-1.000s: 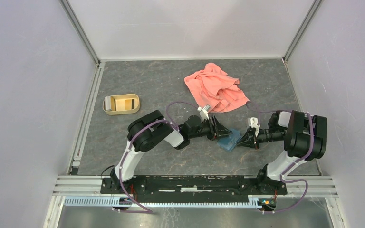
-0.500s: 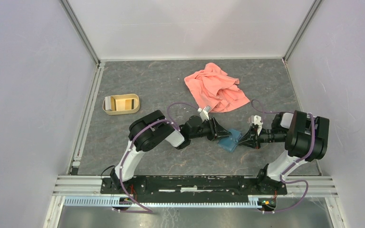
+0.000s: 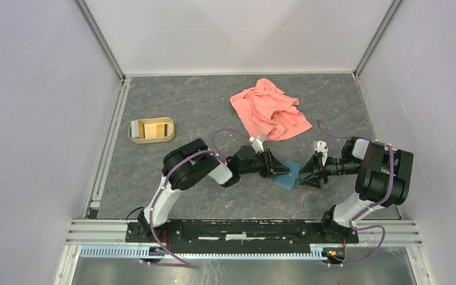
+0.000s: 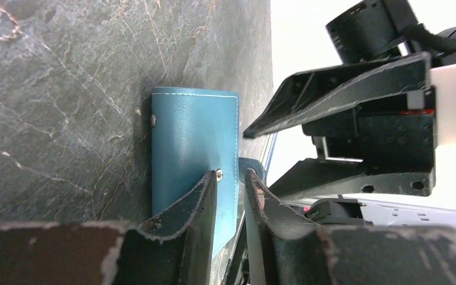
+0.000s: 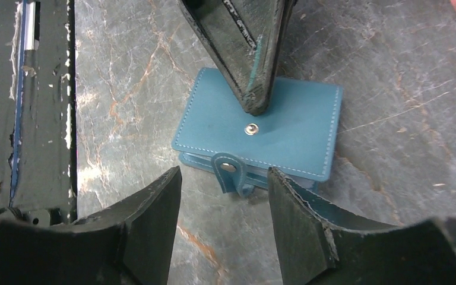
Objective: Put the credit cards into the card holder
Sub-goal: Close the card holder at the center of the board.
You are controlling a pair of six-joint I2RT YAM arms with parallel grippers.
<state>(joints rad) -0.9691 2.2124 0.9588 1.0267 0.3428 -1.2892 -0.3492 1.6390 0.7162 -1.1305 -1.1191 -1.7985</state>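
The teal card holder (image 3: 288, 179) lies shut and flat on the table between my two grippers. Its strap (image 5: 230, 181) hangs unsnapped off the right edge, apart from the snap stud (image 5: 250, 129) on the cover. My left gripper (image 4: 231, 176) has its tips on the cover (image 4: 190, 130) beside that stud. Its jaws stand a narrow gap apart, and I see nothing pinched between them. My right gripper (image 5: 224, 173) is open just short of the strap, holding nothing. The credit cards (image 3: 156, 129) stand orange-gold in the tan tray (image 3: 135, 138) at the far left.
A crumpled salmon-pink cloth (image 3: 270, 110) lies behind the card holder towards the back wall. The two grippers (image 3: 284, 170) (image 3: 304, 176) almost meet over the card holder. Metal rails run along the table's left side and near edge.
My right gripper has opened from shut and drawn back a little from the card holder. My left gripper's jaws have narrowed, its tips staying on the cover.
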